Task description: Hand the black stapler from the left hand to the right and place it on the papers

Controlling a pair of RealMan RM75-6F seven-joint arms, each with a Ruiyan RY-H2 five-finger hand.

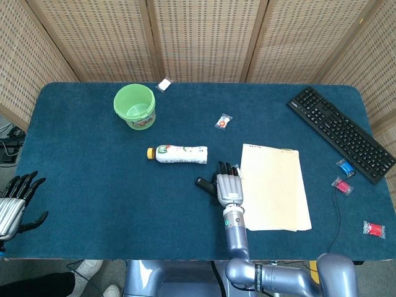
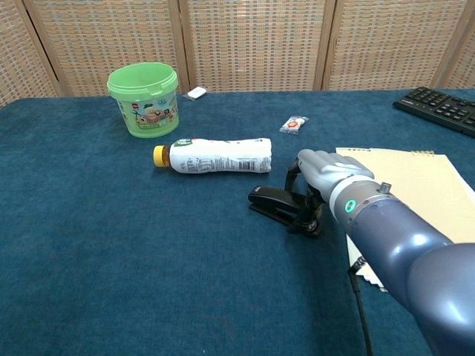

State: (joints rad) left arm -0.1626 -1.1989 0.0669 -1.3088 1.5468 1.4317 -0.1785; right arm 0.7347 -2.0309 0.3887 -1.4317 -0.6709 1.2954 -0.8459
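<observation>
The black stapler lies flat on the blue table, just left of the yellowish papers. My right hand sits low over the stapler's right end. Its fingers reach down around that end; in the head view they look fairly straight. No closed grip on the stapler shows, and it rests on the cloth. Far from all this, my left hand hangs at the table's left front corner with fingers spread and nothing in it.
A white bottle lies just behind the stapler. A green bucket stands at the back left. A keyboard is at the back right. Small wrapped sweets lie to the right of the papers and to their back left.
</observation>
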